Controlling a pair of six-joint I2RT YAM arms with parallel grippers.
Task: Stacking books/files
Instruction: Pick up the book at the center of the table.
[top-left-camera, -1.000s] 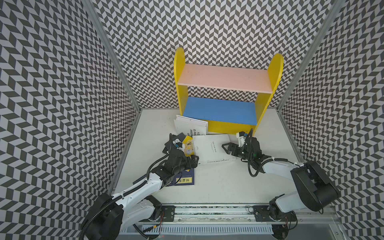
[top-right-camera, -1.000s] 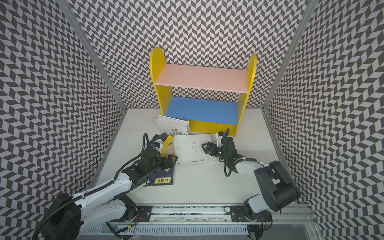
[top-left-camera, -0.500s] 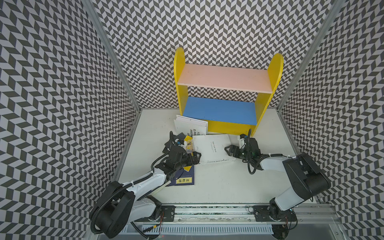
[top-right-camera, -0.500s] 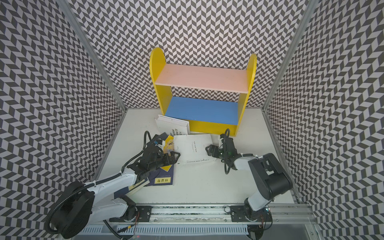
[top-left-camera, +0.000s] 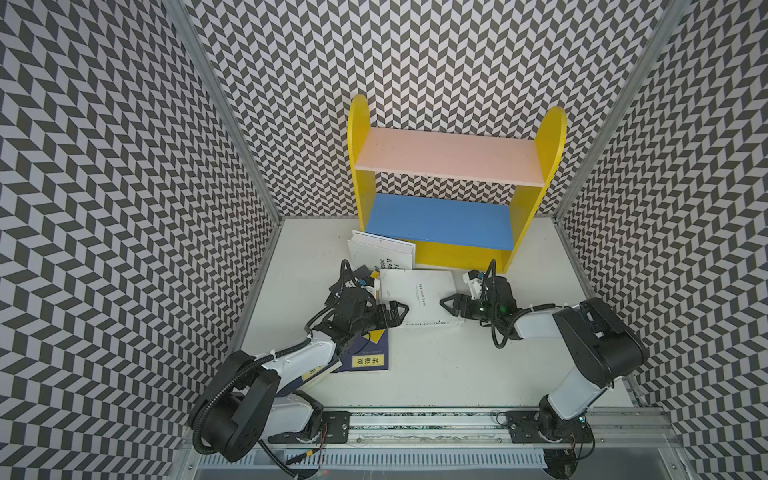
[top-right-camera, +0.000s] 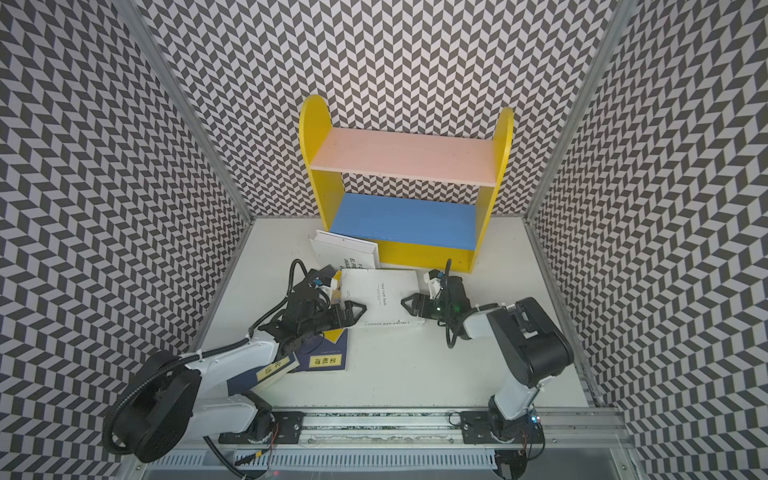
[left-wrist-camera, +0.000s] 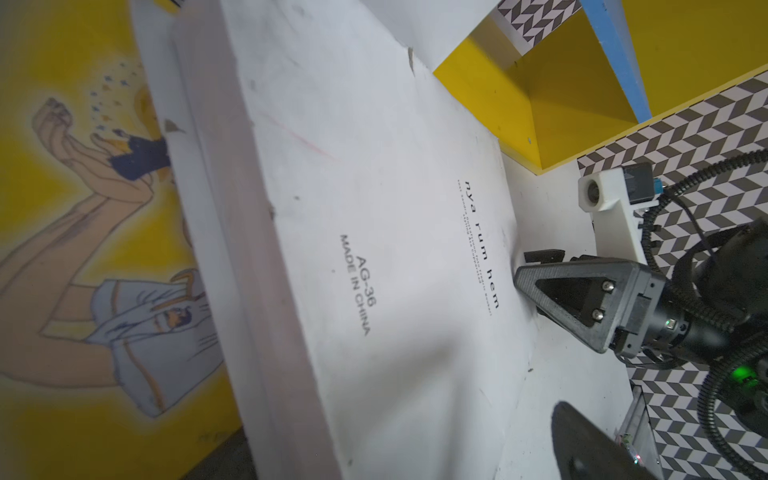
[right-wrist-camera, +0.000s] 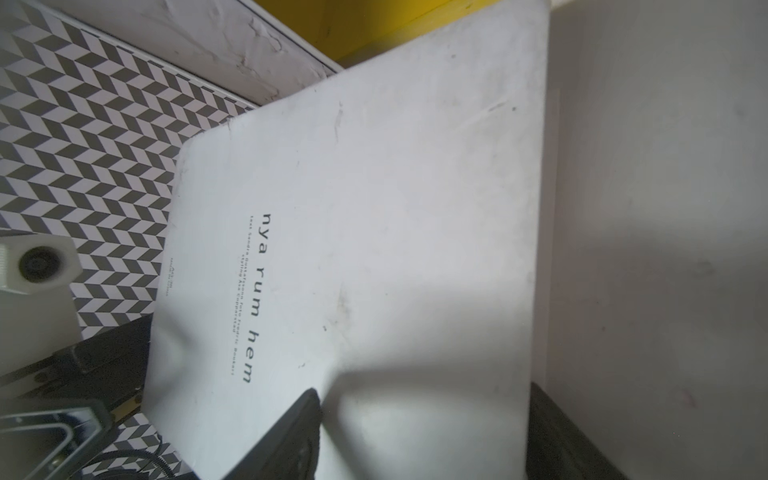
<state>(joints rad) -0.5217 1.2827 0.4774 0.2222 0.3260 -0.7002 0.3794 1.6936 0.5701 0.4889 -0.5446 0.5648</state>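
My tools flank the flat white book with black lettering on the white table.
Nearest, left, lies a navy book with a yellow label. My left tool gapes wide at the white book's left edge; my right tool has its jaws apart about the right edge. Farther, a second white book lies before the yellow wooden shelf with pink and blue boards.

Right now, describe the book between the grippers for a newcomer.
Start at the yellow shelf. Just in front of it, on the table, lies a white book. Its lettering is small and thin; the neighbouring white book's is big and bold.
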